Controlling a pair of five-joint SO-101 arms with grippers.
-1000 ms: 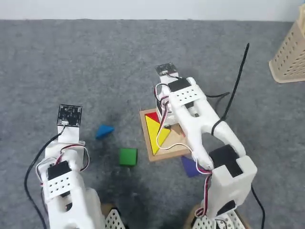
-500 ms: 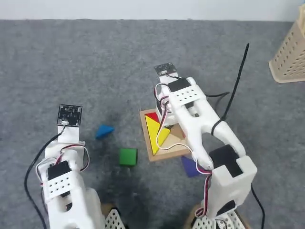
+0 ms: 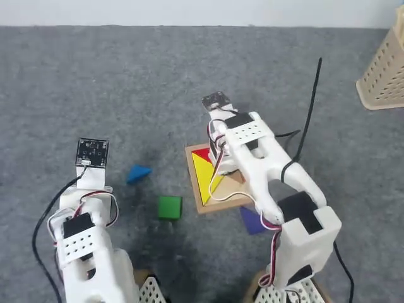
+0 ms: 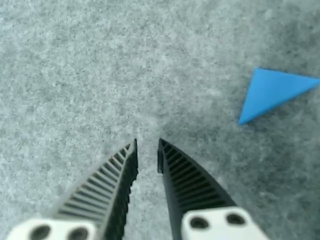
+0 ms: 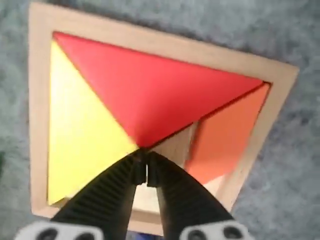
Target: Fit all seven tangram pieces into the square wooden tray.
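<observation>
Grey carpet (image 3: 95,76) covers the table. In the high view the right arm (image 3: 252,151) hides much of the wooden tray (image 3: 191,173) mid-table, and part of a purple piece (image 3: 250,221) just near of it. The right gripper (image 5: 146,162), pinched together and empty, hovers over the tray's red triangle (image 5: 150,95), yellow triangle (image 5: 80,125) and orange piece (image 5: 225,135). To the left lie a blue triangle (image 4: 272,92) and a green square (image 3: 169,207). The left gripper (image 4: 147,145), jaws narrowly parted, holds nothing.

Diffuse overhead light, mat (image 3: 95,76) evenly bright and matte. Shadows are soft: a dim patch on the mat at the near side of the green block (image 3: 169,207) and beside the blue triangle (image 3: 138,173). Right wrist view has the tray (image 5: 165,42) well lit edge to edge; left wrist view dims slightly past the triangle.
</observation>
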